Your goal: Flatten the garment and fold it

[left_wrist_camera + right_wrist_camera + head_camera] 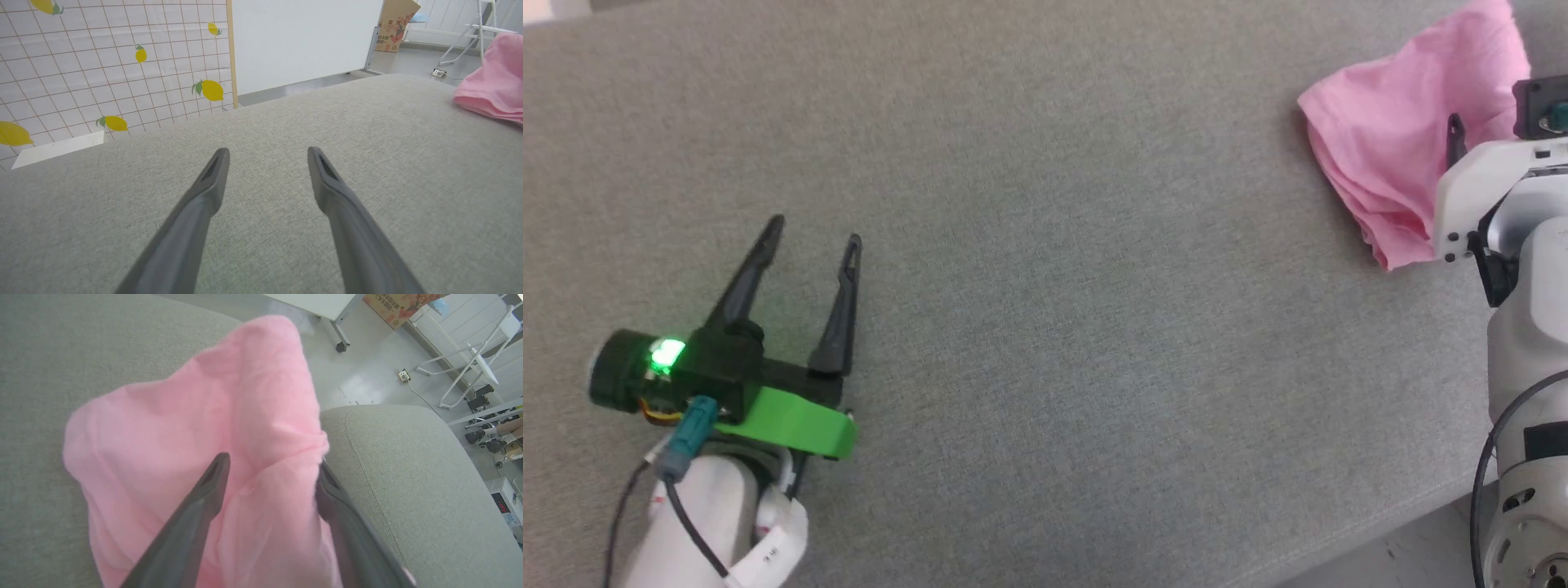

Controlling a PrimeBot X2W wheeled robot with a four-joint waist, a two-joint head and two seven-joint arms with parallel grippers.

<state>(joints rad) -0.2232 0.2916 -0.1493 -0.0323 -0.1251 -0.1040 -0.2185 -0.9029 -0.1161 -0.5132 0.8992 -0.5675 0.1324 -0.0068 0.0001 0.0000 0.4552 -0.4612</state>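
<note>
Dark plastic fingers of the left end effector (814, 230) at the near left, spread wide and empty, above the bare grey woven padded surface (1045, 245). Farther off at the right, the right end effector (271, 459), fingers likewise spread rather than pinching, with a loose fold of the garment (1388, 139) bunched between them and over one tip. Pink, thin, wrinkled, heaped in folded layers on the padded surface toward its far right, close to the rounded, seamed edge. Long axis running away from the robot and leaning right, tapering toward the far end; stacked fold edges facing left and near. Beyond the edge, pale glossy floor (359, 375) with a socket block (403, 375) and cable, a cardboard box (394, 24), a white tube-frame stand (480, 36), a white panel (302, 36), and a gridded screen (102, 61) printed with yellow lemons.
</note>
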